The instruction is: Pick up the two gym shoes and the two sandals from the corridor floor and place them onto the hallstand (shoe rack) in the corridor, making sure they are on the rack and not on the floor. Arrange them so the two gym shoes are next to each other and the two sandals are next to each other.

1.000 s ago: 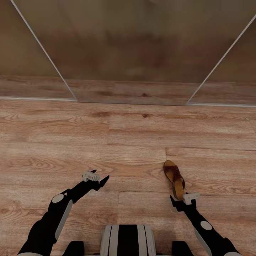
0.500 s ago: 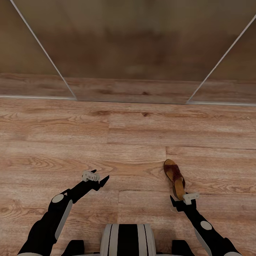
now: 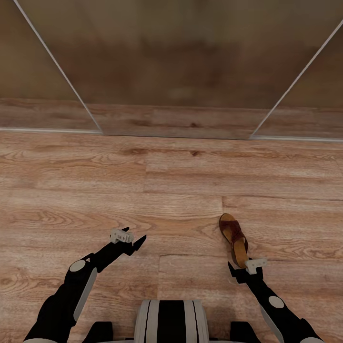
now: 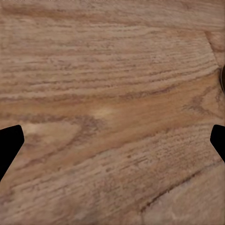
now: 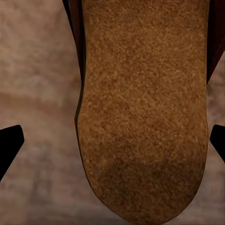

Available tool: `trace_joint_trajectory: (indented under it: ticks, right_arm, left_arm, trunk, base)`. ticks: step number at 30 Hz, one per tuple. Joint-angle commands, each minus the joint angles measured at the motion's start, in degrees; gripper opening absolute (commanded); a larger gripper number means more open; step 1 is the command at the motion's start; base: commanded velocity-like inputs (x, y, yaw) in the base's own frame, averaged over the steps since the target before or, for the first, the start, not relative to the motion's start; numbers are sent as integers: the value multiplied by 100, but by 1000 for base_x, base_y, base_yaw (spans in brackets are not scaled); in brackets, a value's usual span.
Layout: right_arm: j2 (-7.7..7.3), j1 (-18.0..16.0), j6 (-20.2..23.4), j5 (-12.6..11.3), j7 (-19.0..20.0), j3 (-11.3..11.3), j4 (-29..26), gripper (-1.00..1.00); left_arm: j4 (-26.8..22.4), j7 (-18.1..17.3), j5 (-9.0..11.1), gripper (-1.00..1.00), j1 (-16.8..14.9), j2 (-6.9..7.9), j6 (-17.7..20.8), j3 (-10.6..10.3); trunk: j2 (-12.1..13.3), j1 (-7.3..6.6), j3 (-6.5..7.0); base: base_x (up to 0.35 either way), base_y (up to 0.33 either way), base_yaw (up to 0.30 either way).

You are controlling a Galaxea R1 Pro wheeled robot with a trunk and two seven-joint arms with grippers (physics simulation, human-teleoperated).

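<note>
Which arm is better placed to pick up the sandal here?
Right. The right hand is open at the sandal's heel, tan insole between its fingertips. The left hand hangs open over bare corridor floor.

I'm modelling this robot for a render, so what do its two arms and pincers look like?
Both arms are black with pale grey oval joint caps and grey side panels. The left pincer and the right pincer each have pointed black fingers and a small light grey block mounted at the wrist. No cables or markings show.
</note>
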Motion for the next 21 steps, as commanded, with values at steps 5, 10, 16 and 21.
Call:
trace_joint_trajectory:
  ticks: [5,10,16,21]
  right_arm:
    - [-6,-3,-19,-47,13,25,0,-100]
    - [-6,-3,-19,-47,13,25,-10,-100]
    - [-6,-3,-19,-47,13,31,-4,-100]
    - [-5,-3,-19,-47,13,33,-3,-100]
  left_arm:
    - [-5,-30,31,100,0,-2,53,9]
    - [-5,-30,31,100,1,-2,53,8]
    - [-12,-30,31,100,-1,-2,54,9]
    - [-13,-30,31,100,-1,-2,53,9]
  trunk:
    - [-1,-1,-3]
    - [-1,-1,-3]
    - [-1,-1,-3]
    - [-1,-1,-3]
  base:
    - [0,0,0]
    - [0,0,0]
    - [0,0,0]
    - [0,0,0]
